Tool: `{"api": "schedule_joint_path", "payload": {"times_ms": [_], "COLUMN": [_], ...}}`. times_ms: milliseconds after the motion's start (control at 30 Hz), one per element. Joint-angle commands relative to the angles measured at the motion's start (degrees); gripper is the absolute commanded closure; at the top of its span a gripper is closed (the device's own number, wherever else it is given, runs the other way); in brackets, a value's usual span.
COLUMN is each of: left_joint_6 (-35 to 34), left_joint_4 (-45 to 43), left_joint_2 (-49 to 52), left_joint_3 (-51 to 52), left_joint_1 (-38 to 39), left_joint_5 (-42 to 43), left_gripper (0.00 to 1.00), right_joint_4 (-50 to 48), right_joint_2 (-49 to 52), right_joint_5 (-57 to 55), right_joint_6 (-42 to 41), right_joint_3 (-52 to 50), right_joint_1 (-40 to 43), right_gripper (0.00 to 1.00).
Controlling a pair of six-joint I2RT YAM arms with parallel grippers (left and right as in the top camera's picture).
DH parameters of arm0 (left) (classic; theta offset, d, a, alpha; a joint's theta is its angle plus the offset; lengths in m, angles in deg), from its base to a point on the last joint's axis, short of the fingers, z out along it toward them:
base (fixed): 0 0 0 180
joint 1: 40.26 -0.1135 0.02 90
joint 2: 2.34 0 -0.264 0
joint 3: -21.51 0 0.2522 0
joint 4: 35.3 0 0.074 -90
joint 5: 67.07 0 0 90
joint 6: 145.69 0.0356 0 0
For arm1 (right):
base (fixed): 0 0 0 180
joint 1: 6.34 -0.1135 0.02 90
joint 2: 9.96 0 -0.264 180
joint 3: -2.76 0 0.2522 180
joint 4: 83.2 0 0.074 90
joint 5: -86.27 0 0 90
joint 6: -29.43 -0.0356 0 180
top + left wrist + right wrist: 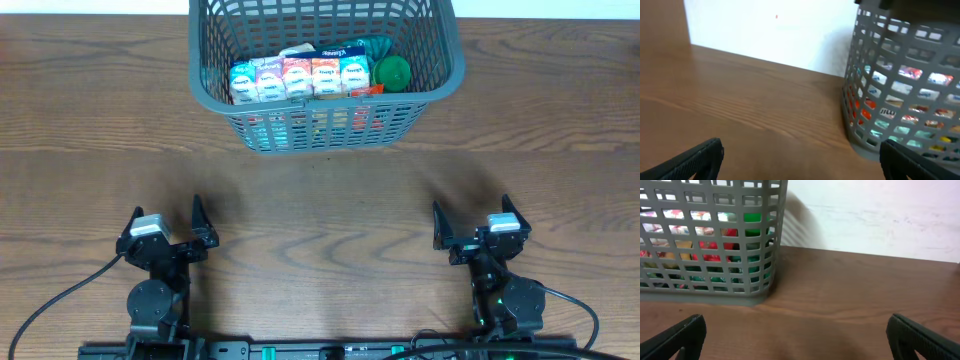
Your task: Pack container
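Plainly, we found the basket (pixel 290 128) standing upright on the desk (pixel 320 200) at the middle of its far edge, its far part cut off by the top of the overhead view. Inside it we saw a row of small white cartons (pixel 300 78) lying side by side across the middle. A round green lid (pixel 392 71) sat just beside the right end of that row, with a teal thing (pixel 372 47) behind the lid. A red patch (pixel 370 90) showed in front of the lid, though we could not tell what it was. The left gripper (pixel 167 208) sat close to the near edge, toward the near left corner, its two fingers spread wide with nothing between them, well apart from the basket. The right gripper (pixel 472 208) sat likewise by the near edge, toward the near right corner, also spread wide and holding nothing. From the left wrist we saw the dark fingers (pixel 695 160) low in the picture with bare wood between them, and the basket ahead to the right, colours showing through its slots. From the right wrist the fingers (pixel 677 337) framed bare wood too, with a corner of the basket ahead to the left and red and green showing through the lattice. A white wall (pixel 875 215) rose behind the far edge.
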State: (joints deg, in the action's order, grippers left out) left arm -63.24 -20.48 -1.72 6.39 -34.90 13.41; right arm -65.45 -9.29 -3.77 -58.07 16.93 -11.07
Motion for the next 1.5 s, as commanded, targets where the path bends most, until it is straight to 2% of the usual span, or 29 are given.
{"api": "schedule_joint_path", "payload": {"times_ms": [0,900,1033,1167,1467], "left_joint_6": [-1.99,-2.38,-0.09,4.44,3.63], "left_joint_4": [2.14,2.12,2.12,2.58,2.58], "left_joint_2": [-0.42,-0.42,-0.42,-0.42,-0.42], "left_joint_3": [1.11,1.11,1.11,1.11,1.11], "left_joint_1": [0.2,3.39,3.39,3.39,3.39], "left_joint_5": [-3.15,-2.73,-1.75,2.71,3.56], "left_gripper": [0.01,0.01,0.01,0.01,0.01], "right_joint_4": [0.31,0.31,0.31,0.31,0.31], "right_joint_2": [-0.37,-0.37,-0.39,-0.39,-0.39], "right_joint_5": [-0.61,-0.61,-0.61,-0.61,-0.61], "right_joint_6": [-0.74,-0.74,-0.74,-0.74,-0.74], "right_joint_3": [-0.09,-0.09,-0.09,-0.09,-0.09], "right_joint_1": [-0.92,-0.92,-0.92,-0.92,-0.92], "right_gripper": [0.01,0.01,0.01,0.01,0.01]}}
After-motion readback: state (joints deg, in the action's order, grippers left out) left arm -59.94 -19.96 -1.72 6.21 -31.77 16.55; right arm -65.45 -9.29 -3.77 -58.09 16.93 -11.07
